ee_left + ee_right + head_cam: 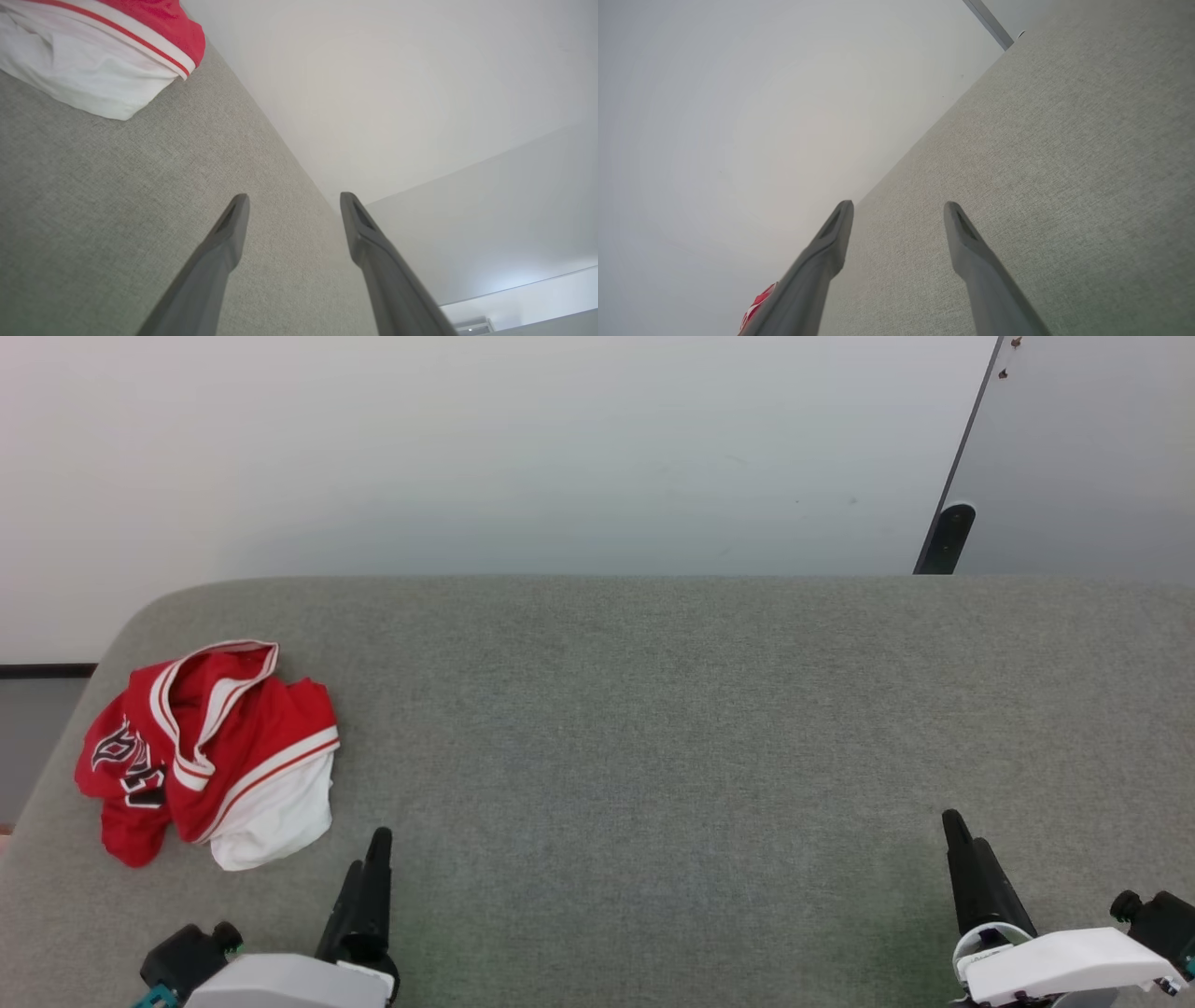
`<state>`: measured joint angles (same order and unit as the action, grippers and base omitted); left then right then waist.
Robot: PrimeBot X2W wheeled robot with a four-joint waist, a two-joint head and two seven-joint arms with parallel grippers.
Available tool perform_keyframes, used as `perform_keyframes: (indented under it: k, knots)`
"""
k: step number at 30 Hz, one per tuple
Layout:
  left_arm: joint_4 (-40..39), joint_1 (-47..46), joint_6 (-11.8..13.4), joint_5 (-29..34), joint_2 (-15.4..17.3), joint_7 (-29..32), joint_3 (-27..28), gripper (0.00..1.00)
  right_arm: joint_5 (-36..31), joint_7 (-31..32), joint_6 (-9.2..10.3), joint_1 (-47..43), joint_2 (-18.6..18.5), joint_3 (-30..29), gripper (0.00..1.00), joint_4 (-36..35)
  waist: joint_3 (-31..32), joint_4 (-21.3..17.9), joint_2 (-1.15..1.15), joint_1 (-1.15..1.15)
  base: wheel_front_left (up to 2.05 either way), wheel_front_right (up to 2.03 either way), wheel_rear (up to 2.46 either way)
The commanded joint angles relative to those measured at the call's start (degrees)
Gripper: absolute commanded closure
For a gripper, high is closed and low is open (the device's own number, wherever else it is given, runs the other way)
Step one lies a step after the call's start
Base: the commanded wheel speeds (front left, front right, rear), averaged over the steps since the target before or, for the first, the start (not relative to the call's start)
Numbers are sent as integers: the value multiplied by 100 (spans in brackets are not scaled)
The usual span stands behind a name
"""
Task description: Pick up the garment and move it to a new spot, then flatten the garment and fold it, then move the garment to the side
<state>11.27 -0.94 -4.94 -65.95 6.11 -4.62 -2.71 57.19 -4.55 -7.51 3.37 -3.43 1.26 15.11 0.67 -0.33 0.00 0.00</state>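
garment on table, left end | left claw near, before-right of it | right claw well apart, rightward

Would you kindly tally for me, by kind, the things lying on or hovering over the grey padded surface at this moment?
Garments: 1, the crumpled red jersey
Grippers: 2, the left gripper and the right gripper, both open and empty
Total: 3

Red-and-white striped-trim garment, grey table
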Motion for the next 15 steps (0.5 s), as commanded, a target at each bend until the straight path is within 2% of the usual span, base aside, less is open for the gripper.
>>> perform_keyframes:
  k: [1, 2, 15]
  knots:
    - [-112, -63, 37, 396, 49, -59, -15, 0, -389, -70, 1, 134, 4, -7, 0, -82, 3, 0, 0, 0, 0, 0, 0]
    - [-112, -63, 37, 396, 49, -59, -15, 0, -389, -70, 1, 134, 4, -7, 0, -82, 3, 0, 0, 0, 0, 0, 0]
    - [-358, 2, 112, 2250, -5, -281, 51, 0, -1890, -225, 1, 153, 63, -55, 0, -148, 20, -2, 0, 0, 0, 0, 0]
